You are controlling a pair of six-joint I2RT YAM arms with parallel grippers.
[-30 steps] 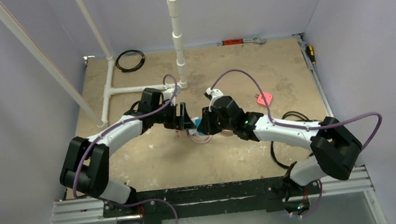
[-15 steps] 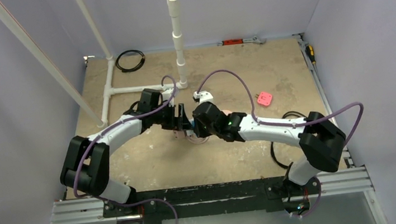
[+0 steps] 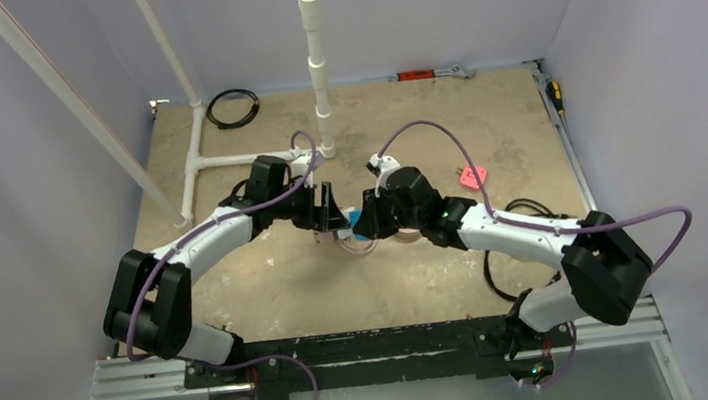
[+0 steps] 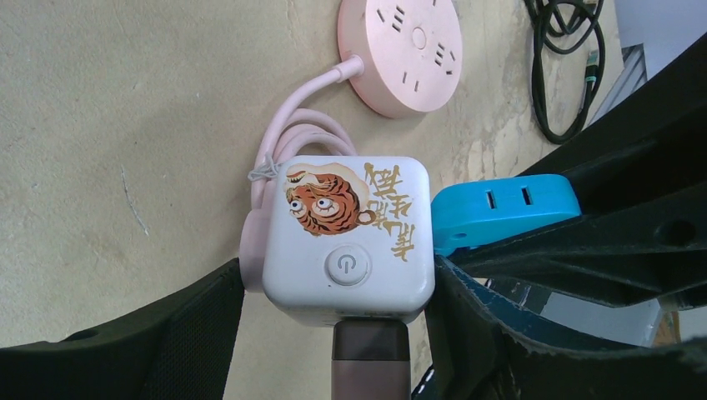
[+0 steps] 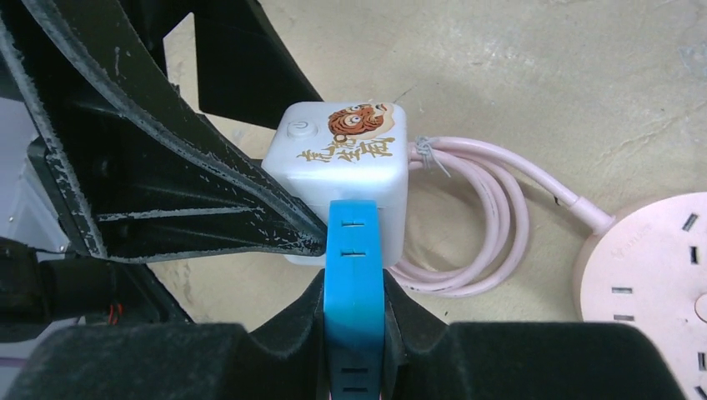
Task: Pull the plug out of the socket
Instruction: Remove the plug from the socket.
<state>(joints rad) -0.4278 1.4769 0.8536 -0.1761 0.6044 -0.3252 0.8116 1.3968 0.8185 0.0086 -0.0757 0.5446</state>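
The socket is a white cube (image 4: 346,242) with a tiger picture and a power button; it also shows in the right wrist view (image 5: 342,162). My left gripper (image 4: 342,333) is shut on it, one finger on each side. The blue plug (image 5: 354,275) sits flat between my right gripper's (image 5: 354,312) shut fingers, its far end against the cube's side. In the left wrist view the blue plug (image 4: 500,208) touches the cube's right face; its prongs are hidden. In the top view both grippers (image 3: 332,218) (image 3: 369,220) meet at the table's middle.
A brown plug (image 4: 371,358) sticks out of the cube's near face. A pink coiled cord (image 5: 492,225) leads to a round pink power strip (image 4: 400,46). A red plug (image 3: 473,177), black cables (image 3: 232,108) (image 3: 506,243) and white pipes (image 3: 316,63) lie around.
My right arm swung left toward the left gripper half a second ago, then back right to about where it was. The left arm has barely moved.
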